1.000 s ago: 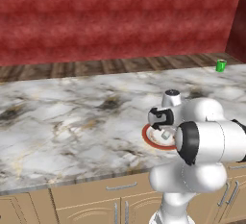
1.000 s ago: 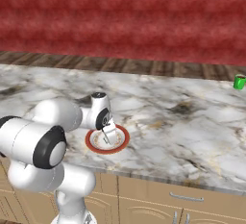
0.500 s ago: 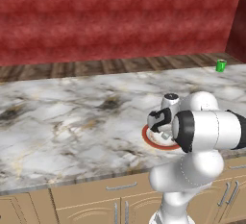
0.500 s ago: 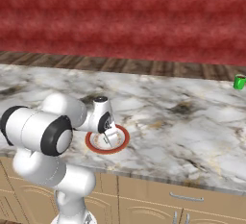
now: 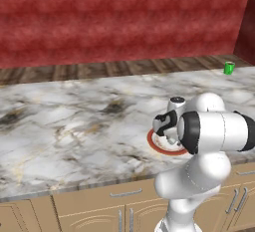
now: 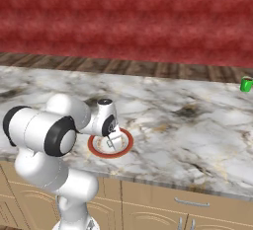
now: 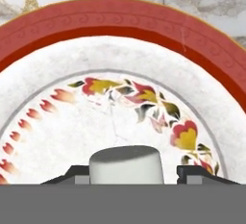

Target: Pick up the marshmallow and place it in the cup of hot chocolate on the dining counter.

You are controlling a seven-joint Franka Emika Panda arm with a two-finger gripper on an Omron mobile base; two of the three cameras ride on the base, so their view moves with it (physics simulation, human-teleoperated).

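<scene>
Sitting on the plate, a stubby whitish marshmallow.

White stubby marshmallow lying on its side; green cup on far counter.

A rendered home kitchen: marble dining counter over tan wood cabinets, red wall.

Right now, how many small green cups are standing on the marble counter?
1. The small bright green cup stands near the far right edge of the white-grey marble counter, far from the red-rimmed white plate. None seems hidden.
</scene>
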